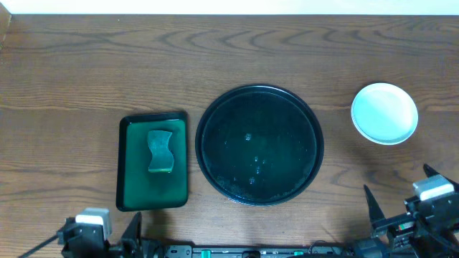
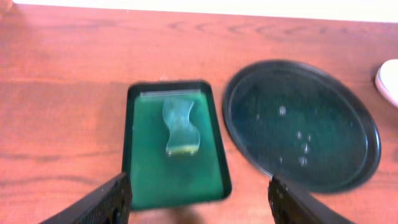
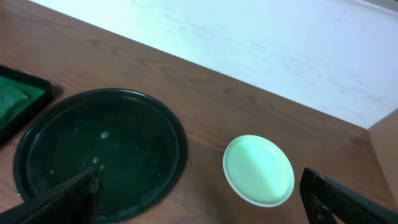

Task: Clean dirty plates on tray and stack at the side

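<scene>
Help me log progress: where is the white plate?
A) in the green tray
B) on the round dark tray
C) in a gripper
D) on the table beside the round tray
D: the white plate lies on the table, apart from the round tray.

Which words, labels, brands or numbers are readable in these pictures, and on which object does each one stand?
There are none. The round dark tray, the green tray, the sponge, the white plate and the table bear no print in any view. The left tool and the right tool show no readable marking either.
</scene>
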`<state>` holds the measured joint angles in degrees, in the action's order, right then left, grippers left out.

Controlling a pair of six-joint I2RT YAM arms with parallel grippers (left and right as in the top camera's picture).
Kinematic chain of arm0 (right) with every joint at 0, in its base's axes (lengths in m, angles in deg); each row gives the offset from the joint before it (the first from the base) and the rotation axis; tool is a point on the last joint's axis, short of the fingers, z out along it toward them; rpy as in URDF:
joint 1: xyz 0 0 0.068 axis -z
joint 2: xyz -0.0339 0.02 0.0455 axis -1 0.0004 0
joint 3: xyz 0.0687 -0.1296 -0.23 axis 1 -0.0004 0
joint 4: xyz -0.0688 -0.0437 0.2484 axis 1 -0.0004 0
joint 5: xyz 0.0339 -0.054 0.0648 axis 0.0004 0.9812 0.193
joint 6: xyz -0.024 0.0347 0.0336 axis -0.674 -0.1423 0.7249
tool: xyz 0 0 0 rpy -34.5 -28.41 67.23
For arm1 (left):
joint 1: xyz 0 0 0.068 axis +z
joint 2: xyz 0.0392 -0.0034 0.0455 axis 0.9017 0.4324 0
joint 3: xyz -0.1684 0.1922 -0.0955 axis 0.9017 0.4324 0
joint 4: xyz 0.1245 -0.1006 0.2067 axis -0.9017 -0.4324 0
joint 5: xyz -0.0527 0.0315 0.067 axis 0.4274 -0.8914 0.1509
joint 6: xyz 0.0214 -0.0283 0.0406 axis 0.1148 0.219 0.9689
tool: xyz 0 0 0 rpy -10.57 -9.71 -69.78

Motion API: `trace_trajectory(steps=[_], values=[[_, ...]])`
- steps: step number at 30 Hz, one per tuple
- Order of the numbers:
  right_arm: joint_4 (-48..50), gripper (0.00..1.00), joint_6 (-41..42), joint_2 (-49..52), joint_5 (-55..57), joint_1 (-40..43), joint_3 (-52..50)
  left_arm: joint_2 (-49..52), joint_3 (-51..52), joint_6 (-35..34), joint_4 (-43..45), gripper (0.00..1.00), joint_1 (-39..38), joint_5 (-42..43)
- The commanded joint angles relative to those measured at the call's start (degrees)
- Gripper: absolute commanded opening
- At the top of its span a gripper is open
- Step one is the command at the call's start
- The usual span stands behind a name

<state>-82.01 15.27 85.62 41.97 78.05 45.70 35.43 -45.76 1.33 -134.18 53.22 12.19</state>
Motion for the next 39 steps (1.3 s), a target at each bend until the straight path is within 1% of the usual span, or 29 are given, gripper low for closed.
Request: trace_trajectory(steps=[1,2,7,13,22,29,31,34,38,39], values=[[-0.6,0.99,-0.1,-0.6,1.9,-0.5,0.3,-1.6,-0.3,-2.8,-1.2,0.78,-0.3,-0.3],[-0.7,0.99,-0.1,-0.6,1.9,-0.5,0.3,-1.6,-0.3,-3.7,-1.7,0.79,-0.3,-0.3],[-0.9,0.99,-0.1,-0.6,1.9,-0.5,0.2,-1.6,-0.3,-3.7,-3.8,0.8,-0.3,-0.3],[-1.3,0.99,-0.1,-0.6,1.9,-0.5,0.2,-1.6,-0.3,-3.7,-3.8,0.81,-0.3,-0.3],[-4.6,0.99,0.0,-0.6,1.4,-0.5,0.2,-1.6,-0.3,-3.7,-3.8,0.81,-0.3,-0.3],[-5.1,0.99,4.2,-0.6,-1.0,-0.5,0.2,-1.6,-0.3,-3.7,-3.8,0.81,-0.3,-0.3],[-4.9,0.99,6.7,-0.6,-2.9,-0.5,0.2,-1.6,-0.3,-3.7,-3.8,0.81,-0.3,-0.3],[-3.7,0.99,7.5,-0.6,-4.4,-0.5,0.2,-1.6,-0.3,-3.7,-3.8,0.81,-0.3,-0.3],[-2.8,0.99,12.7,-0.6,-11.0,-0.5,0.2,-1.6,-0.3,-3.7,-3.8,0.81,-0.3,-0.3],[-2.8,0.99,13.0,-0.6,-12.1,-0.5,0.2,-1.6,-0.3,-3.7,-3.8,0.81,-0.3,-0.3]])
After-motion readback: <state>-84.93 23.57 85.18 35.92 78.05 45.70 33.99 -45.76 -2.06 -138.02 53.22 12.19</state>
